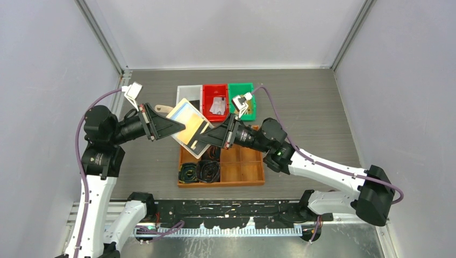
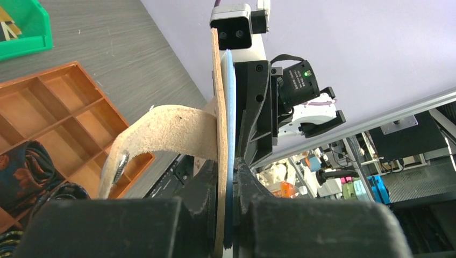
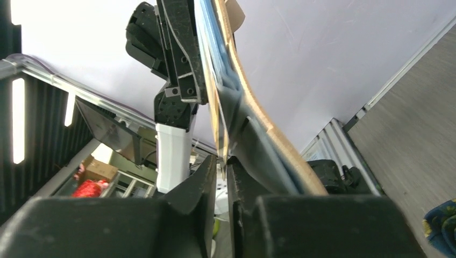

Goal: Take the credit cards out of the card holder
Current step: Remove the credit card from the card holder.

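The card holder [image 1: 185,122] hung open in mid-air at the centre of the overhead view. It was below the row of small bins [image 1: 215,99] and over the upper left corner of the wooden tray [image 1: 242,172], with its blue and orange inner face turned up.

The left gripper [image 1: 180,128] reached in from the left of the frame. Its jaws were clamped tight on the holder's left edge, tan cover and blue lining together, and the strap [image 2: 161,129] curled away beside them. The right gripper [image 1: 198,142] met the holder from the lower right. Its jaws were pinched almost together on a thin leaf at that edge. Whether that leaf was a card or only a pocket layer could not be told, but an orange-yellow card showed plainly in the holder.

The step in hand looked like bracing the holder between both arms to work a card loose. The next move would probably call for the left grip to hold firm. The right would then draw straight outward along the pocket's line, without bending the leaf or dragging the whole holder with it.
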`<control>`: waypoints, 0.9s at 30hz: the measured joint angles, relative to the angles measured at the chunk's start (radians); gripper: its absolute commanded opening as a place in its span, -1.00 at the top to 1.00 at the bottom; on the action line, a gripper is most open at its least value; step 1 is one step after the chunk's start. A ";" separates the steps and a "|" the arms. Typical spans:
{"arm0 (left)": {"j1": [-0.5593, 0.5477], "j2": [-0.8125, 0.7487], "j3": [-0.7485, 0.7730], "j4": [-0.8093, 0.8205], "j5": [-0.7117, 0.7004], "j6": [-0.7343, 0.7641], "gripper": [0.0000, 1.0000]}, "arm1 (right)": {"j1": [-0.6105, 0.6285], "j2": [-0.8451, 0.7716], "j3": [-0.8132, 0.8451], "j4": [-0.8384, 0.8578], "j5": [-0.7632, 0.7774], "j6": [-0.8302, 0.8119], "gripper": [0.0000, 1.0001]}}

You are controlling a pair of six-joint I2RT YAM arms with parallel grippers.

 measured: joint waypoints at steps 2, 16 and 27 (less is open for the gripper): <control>0.000 -0.003 0.000 0.002 0.000 -0.001 1.00 | 0.000 0.012 0.006 0.008 0.004 0.011 0.30; 0.002 -0.008 0.032 -0.014 -0.026 0.040 1.00 | 0.000 0.061 0.051 0.051 0.006 0.062 0.98; 0.002 -0.008 0.104 -0.093 -0.142 0.199 1.00 | -0.147 -0.097 0.081 -0.363 -0.037 -0.105 0.99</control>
